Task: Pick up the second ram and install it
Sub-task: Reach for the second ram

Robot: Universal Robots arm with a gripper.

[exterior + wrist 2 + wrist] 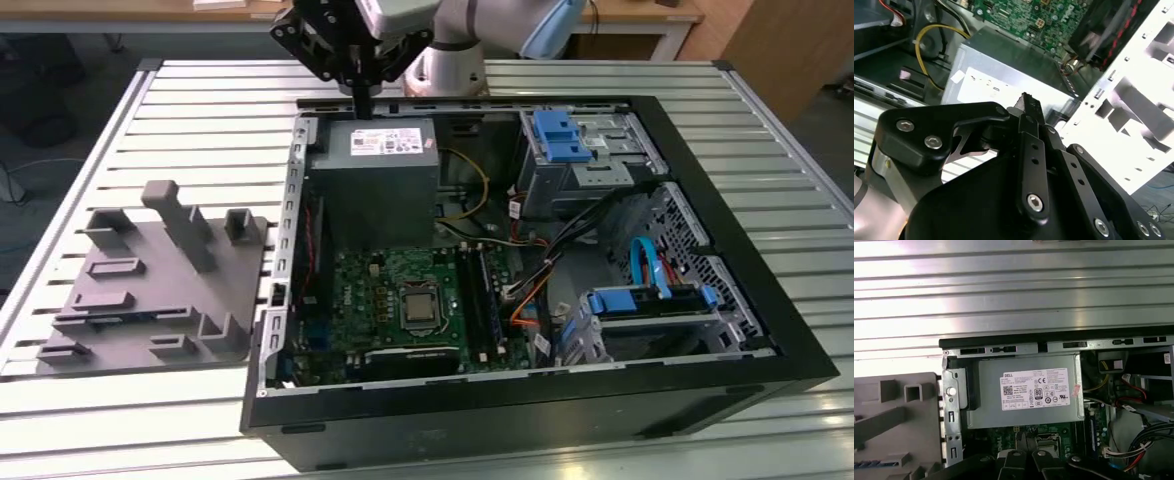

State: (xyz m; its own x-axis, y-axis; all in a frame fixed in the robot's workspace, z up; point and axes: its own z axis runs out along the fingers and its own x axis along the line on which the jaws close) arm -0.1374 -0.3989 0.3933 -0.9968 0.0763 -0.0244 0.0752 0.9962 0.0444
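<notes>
Second ram [114, 319]: judged to be the thin bluish strip lying low in the gray holder tray [200, 260], on the exterior view's left of the open computer case [534, 395]; its edge also shows in the first wrist view [874, 463]. Gripper [360, 112] hangs over the power supply [380, 175] at the case's far rim, well apart from the tray. In the second wrist view its fingers [1026, 117] meet at the tips: closed, nothing seen between them. Memory slots [483, 290] lie beside the processor on the motherboard [380, 290]; I cannot tell whether 1 is already filled. Risks, as judged: closed jaws cannot take the strip; the tray's upright posts stand near it and could catch a finger; a thin board gripped off-centre would tilt and miss its narrow slot; the loose cables [534, 265] just beside the slots could snag.
</notes>
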